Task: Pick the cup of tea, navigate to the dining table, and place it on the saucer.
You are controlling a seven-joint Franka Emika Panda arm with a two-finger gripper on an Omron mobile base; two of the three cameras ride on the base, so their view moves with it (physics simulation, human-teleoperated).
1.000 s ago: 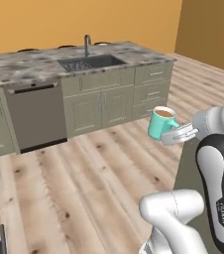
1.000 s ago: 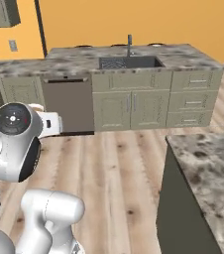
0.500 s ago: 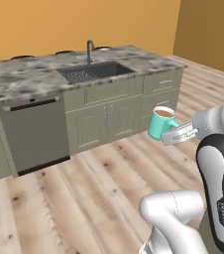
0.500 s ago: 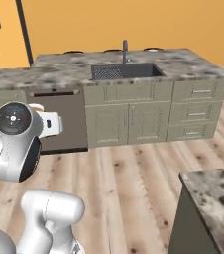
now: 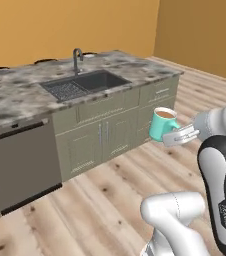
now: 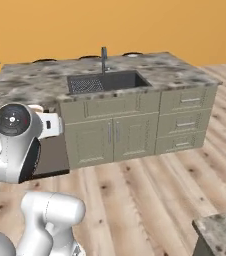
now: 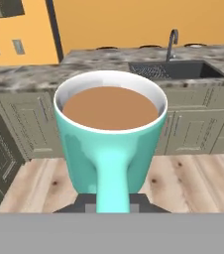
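The cup of tea [image 5: 162,124], a teal mug full of brown liquid, hangs over the wooden floor with my gripper [image 5: 177,135] shut on its handle. In the hand view the cup of tea [image 7: 109,134] stands upright and close, its handle running down between the fingertips. Ahead stands the dining table [image 5: 25,90], a granite island with an inset dark sink [image 5: 87,82] and a faucet [image 5: 77,59]; it also appears as dining table [image 6: 175,70] and dining table [image 7: 29,74]. The saucer is too small to make out on its top.
A dark dishwasher front [image 5: 22,160] sits in the island's left side, with grey-green doors and drawers [image 6: 182,122] to the right. Chair tops [image 6: 132,53] peek over the far edge. A second granite counter corner [image 6: 220,232] juts in low on the right. Wooden floor [image 5: 100,200] lies between.
The whole picture has shifted: the base has moved, and the island now looks nearer and turned. The cup stays held in the gripper at the same place beside the arm.
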